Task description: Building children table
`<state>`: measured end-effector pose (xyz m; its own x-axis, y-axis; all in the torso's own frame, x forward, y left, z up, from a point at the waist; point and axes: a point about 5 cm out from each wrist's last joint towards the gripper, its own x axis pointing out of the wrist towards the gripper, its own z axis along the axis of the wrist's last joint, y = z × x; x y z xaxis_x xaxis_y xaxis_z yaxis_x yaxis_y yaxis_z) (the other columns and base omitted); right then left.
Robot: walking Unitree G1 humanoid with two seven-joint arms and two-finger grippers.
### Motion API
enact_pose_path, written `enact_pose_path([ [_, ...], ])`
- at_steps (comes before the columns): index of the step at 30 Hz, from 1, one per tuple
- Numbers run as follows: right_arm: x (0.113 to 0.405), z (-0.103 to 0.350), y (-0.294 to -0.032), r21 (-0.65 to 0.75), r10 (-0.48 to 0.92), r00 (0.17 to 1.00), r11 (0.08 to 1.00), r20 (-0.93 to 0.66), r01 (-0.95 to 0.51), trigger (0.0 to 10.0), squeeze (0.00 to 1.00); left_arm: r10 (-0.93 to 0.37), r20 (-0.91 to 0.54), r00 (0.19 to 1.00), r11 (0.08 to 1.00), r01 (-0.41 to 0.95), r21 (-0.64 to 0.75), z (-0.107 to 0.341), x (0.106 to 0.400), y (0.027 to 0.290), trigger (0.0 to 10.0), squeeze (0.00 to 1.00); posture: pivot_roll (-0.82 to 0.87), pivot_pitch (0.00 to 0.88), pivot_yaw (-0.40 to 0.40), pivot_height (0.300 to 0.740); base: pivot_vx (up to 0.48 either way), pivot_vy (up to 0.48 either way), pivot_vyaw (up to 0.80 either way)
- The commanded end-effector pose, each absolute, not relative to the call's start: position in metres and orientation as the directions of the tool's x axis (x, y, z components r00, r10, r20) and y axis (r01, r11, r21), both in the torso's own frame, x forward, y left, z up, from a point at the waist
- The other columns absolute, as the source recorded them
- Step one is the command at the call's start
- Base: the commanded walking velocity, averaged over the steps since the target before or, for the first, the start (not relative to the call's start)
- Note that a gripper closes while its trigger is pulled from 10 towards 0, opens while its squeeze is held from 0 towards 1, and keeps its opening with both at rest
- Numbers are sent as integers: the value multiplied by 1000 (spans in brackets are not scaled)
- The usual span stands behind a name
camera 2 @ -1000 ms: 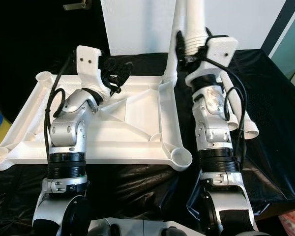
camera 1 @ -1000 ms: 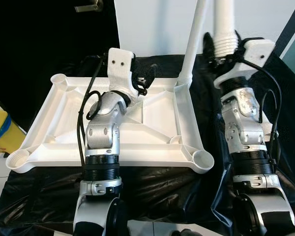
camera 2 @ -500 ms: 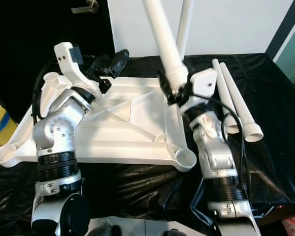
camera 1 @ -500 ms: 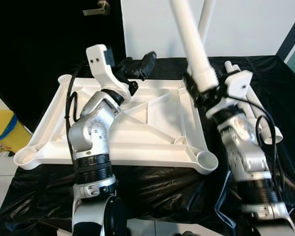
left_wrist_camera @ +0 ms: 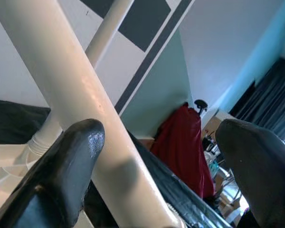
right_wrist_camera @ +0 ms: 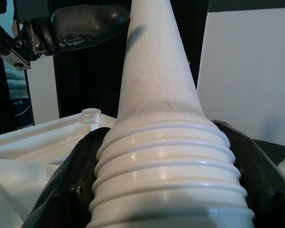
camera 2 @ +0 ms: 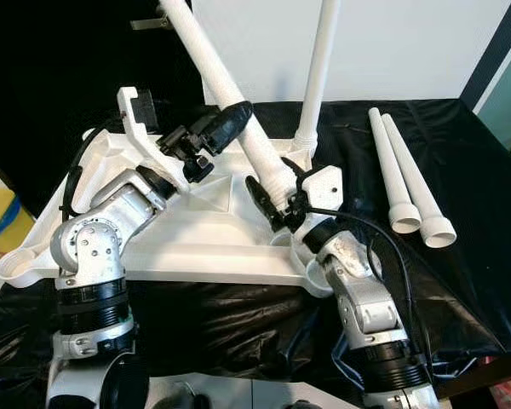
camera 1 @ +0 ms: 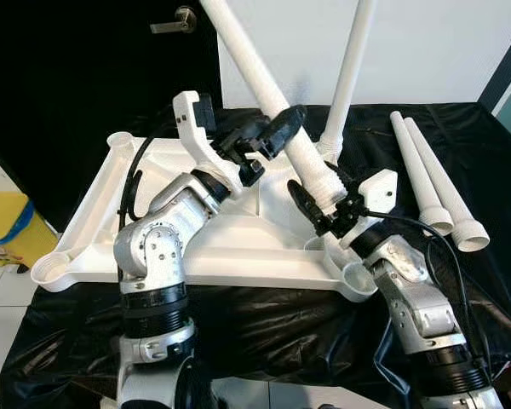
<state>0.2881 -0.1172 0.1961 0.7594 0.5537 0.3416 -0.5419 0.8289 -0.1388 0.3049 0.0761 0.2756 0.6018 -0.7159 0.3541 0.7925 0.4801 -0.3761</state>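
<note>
The upturned tabletop looks like white moulded plastic, smooth with a soft sheen. The held table leg is the same white plastic, its surface faintly scuffed in the right wrist view, with a ribbed threaded end. The black sheet under them is crinkled and glossy like thin plastic film. The arms' casings appear as brushed silver metal; the left gripper's fingers look like matt, slightly grainy black rubber.

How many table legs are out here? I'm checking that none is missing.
4. One stands upright in the tabletop's far corner; one leans in the right hand; two lie side by side on the black cloth.
</note>
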Motion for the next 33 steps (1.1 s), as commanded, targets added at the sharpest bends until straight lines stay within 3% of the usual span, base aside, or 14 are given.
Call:
enact_pose_path([
  [1, 284, 201, -112, -153, 581, 732, 809, 355, -568, 10000, 0, -835, 431, 343, 248, 933, -261, 279, 290, 67, 10000, 0, -66, 0, 18, 740, 0, 0, 0],
  [33, 274, 183, -116, -166, 532, 796, 846, 289, -506, 10000, 0, -856, 285, 431, 337, 884, -322, 257, 291, 78, 10000, 0, -62, 19, 23, 740, 0, 0, 0],
])
